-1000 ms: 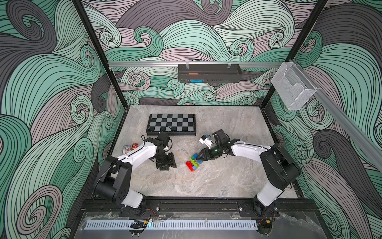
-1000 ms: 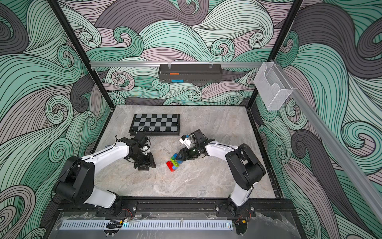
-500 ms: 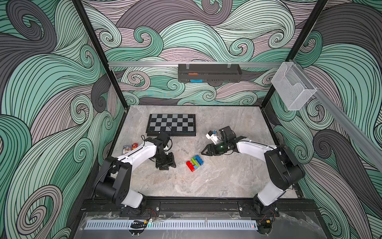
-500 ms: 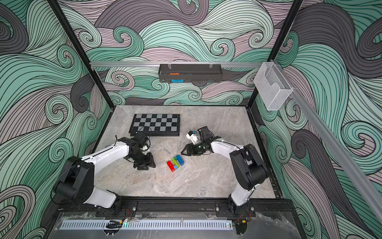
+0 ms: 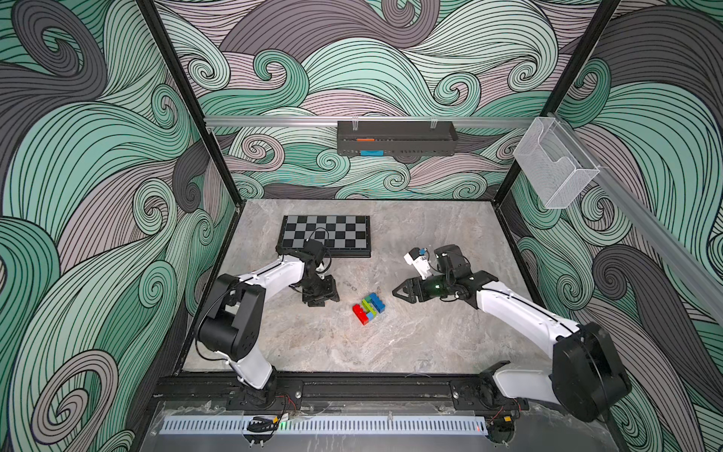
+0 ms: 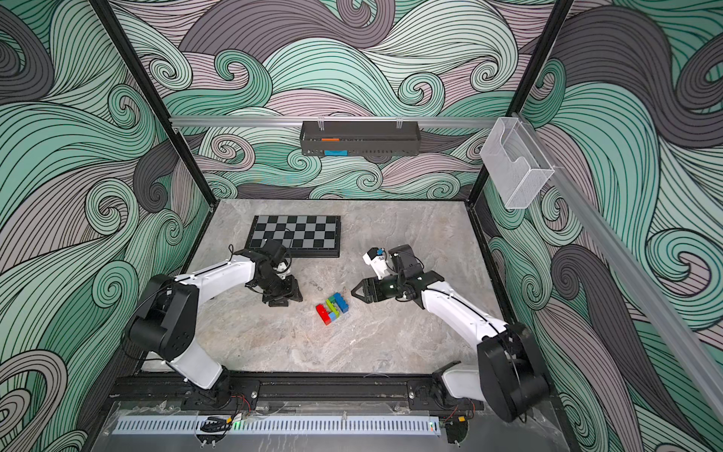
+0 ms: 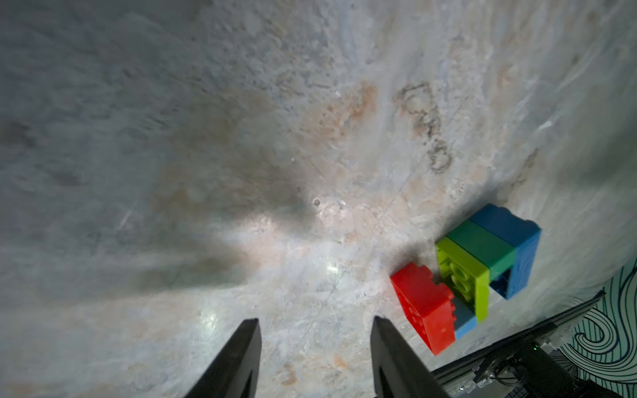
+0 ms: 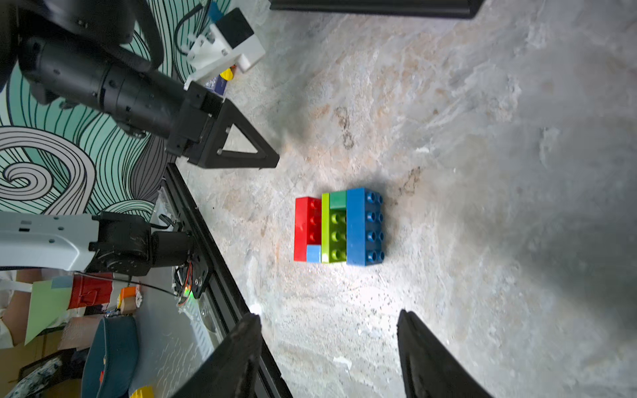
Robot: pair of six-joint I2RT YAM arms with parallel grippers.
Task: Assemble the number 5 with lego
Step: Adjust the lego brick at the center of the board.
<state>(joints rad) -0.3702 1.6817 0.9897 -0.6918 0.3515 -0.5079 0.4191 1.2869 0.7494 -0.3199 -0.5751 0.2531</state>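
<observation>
On table [image 5: 430, 336] centre: number 5 [image 5: 368, 308] lying flat, bricks joined, free of both arms. Near it, left gripper [image 7: 315, 319] parted, empty; opposite side, right gripper [image 8: 329, 313] parted, empty.

- Number 5 [image 8: 339, 225] showed rows of red, light blue, lime, dark green, dark blue.
- Counter [image 5: 430, 332] was grey marble-veined with beige patches.
- Board [image 5: 324, 236] was checkered black and grey.
- Walls [image 5: 98, 156] carried teal, mauve and grey swirls, black-lined.
</observation>
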